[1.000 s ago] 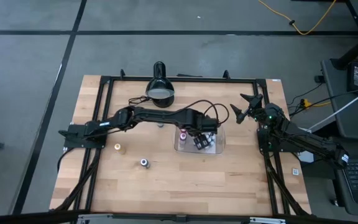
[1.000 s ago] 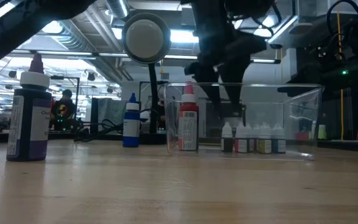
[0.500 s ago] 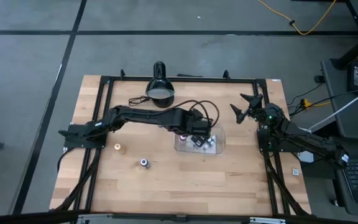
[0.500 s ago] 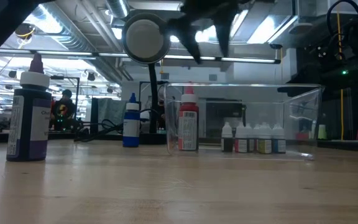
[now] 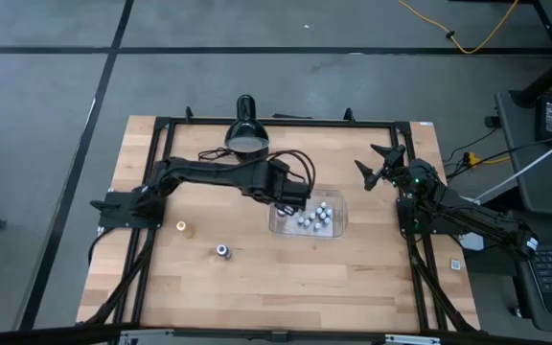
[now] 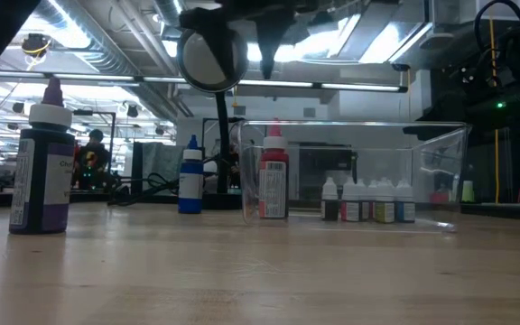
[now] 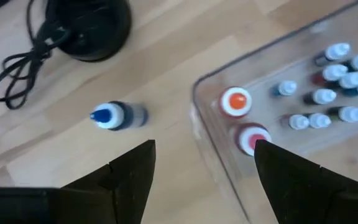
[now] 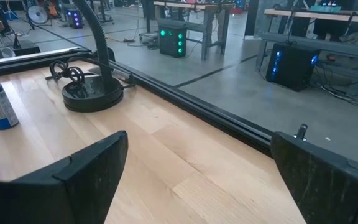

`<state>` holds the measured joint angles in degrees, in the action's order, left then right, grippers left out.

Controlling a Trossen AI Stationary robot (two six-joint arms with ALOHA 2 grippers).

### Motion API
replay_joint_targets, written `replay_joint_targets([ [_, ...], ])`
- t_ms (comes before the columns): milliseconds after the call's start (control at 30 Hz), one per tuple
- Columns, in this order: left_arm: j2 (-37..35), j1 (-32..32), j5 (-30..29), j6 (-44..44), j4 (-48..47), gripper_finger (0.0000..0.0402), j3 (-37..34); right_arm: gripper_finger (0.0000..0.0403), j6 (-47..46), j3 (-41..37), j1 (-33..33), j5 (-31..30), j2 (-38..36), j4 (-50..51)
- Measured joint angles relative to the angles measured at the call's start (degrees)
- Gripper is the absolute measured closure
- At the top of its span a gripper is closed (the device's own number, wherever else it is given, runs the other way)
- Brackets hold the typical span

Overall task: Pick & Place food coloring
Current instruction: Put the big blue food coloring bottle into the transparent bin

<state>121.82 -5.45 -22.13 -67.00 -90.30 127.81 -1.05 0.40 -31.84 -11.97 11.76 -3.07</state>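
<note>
The clear tray [image 5: 337, 228] holds several tiny pale-capped food coloring bottles [image 5: 314, 218], standing on their bases in a loose cluster, and two red-topped ones [image 7: 236, 101]. A blue-topped bottle [image 7: 114, 116] stands on the table beside the tray. An orange-topped bottle [image 5: 181, 227] and a dark-topped one [image 5: 222, 251] stand farther left. My left gripper [image 7: 204, 180] hangs open and empty above the tray's left rim [image 5: 290, 198]. My right gripper [image 5: 372, 169] waits open near the table's right far corner.
A black desk lamp [image 5: 247, 139] stands at the far edge, its base [image 7: 89, 25] and cable close to the blue-topped bottle. In the low view the dark bottle [image 6: 43, 171] stands large at the near left. Bare wood lies in front of the tray.
My left gripper has risen out of the tray, where it stood low among the small bottles, and drawn back toward the table's left, carrying nothing. The bottles in the tray stand as before.
</note>
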Motion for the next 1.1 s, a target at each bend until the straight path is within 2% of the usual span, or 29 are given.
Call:
replay_joint_targets([
  [367,-5.5,-0.8,-2.1,-8.8,0.3,0.0138,-9.8,0.0008,0.0,0.0,0.0,0.0,0.1,0.0],
  [667,-12.6,-2.0,-3.0,-14.2,0.3,0.0138,-20.6,0.0008,0.0,0.0,0.0,0.0,0.1,0.0],
  [800,-14.7,-0.9,-3.2,-12.6,1.0,0.0139,-25.9,0.0008,0.0,0.0,0.0,0.0,0.1,0.0],
  [967,-15.7,0.6,-1.5,-5.6,8.3,0.0139,-31.5,0.0008,0.0,0.0,0.0,0.0,0.1,0.0],
  [1100,-15.8,1.0,-1.3,-4.1,10.7,0.0139,-34.6,0.0008,0.0,0.0,0.0,0.0,0.1,0.0],
])
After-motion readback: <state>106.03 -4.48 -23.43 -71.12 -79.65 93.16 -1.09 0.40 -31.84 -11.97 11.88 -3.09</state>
